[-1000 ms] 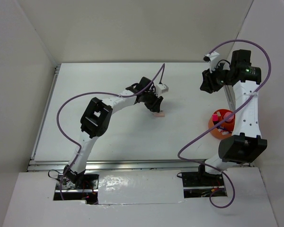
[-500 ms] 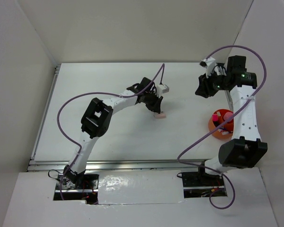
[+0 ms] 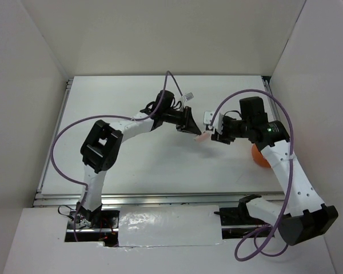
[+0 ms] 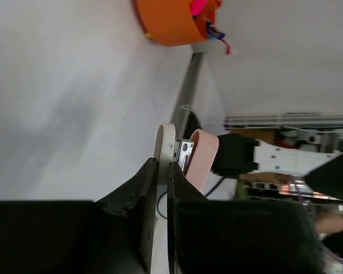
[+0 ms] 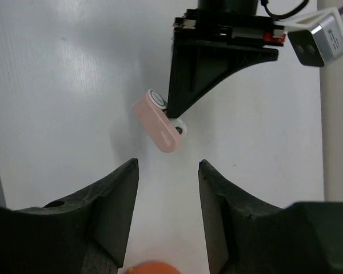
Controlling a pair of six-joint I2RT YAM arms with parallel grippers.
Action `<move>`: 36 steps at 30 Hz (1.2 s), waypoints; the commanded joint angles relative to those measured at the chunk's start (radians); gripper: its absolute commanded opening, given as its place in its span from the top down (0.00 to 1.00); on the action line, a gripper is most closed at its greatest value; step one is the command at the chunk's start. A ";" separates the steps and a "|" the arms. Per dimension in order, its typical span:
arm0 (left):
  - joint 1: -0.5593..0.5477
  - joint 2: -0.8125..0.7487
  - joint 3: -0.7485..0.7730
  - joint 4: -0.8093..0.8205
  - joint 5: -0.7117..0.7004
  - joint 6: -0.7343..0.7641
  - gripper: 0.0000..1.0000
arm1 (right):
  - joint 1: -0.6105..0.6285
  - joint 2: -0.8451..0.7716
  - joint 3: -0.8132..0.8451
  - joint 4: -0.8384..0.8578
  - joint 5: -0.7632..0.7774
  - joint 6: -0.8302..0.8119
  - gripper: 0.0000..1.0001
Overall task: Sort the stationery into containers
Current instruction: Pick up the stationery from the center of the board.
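My left gripper (image 3: pixel 194 131) is shut on a small pink-and-white stapler (image 3: pixel 202 137) and holds it above the middle of the table. In the left wrist view the stapler (image 4: pixel 203 160) sticks out past the nearly closed jaws (image 4: pixel 163 165). My right gripper (image 3: pixel 215 136) is open and empty, facing the stapler from the right, a short gap away. In the right wrist view the stapler (image 5: pixel 157 123) hangs just beyond its open jaws (image 5: pixel 167 165). The orange cup (image 3: pixel 258 157) stands at the right, mostly hidden by the right arm. It (image 4: pixel 171 23) holds pink and blue items.
An aluminium rail (image 3: pixel 54 137) runs along the table's left side and another (image 4: pixel 188 85) along the right, behind the cup. White walls close in the back and sides. The left arm's purple cable (image 3: pixel 63 142) loops over the left of the table.
The left gripper has lifted the stapler off the table and turned it to the right. The right arm has swung from the back right to the middle, open towards the stapler.
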 commanded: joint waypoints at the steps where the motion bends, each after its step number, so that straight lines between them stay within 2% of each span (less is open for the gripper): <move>1: -0.006 -0.055 -0.068 0.252 0.125 -0.283 1.00 | 0.052 -0.021 -0.042 0.022 0.015 -0.190 0.47; 8: -0.042 -0.047 -0.038 0.120 0.151 -0.237 1.00 | 0.135 -0.029 -0.106 -0.014 0.041 -0.378 0.47; 18: -0.043 -0.046 -0.018 0.041 0.146 -0.179 1.00 | 0.196 0.046 -0.068 -0.149 0.088 -0.448 0.44; 24: -0.043 -0.041 -0.008 0.051 0.150 -0.187 1.00 | 0.211 0.065 -0.076 -0.164 0.139 -0.463 0.41; 34: -0.049 -0.052 -0.007 0.048 0.145 -0.184 1.00 | 0.234 0.074 -0.128 -0.062 0.220 -0.463 0.47; 36: -0.051 -0.052 -0.005 0.045 0.145 -0.182 1.00 | 0.236 0.080 -0.126 -0.055 0.223 -0.466 0.52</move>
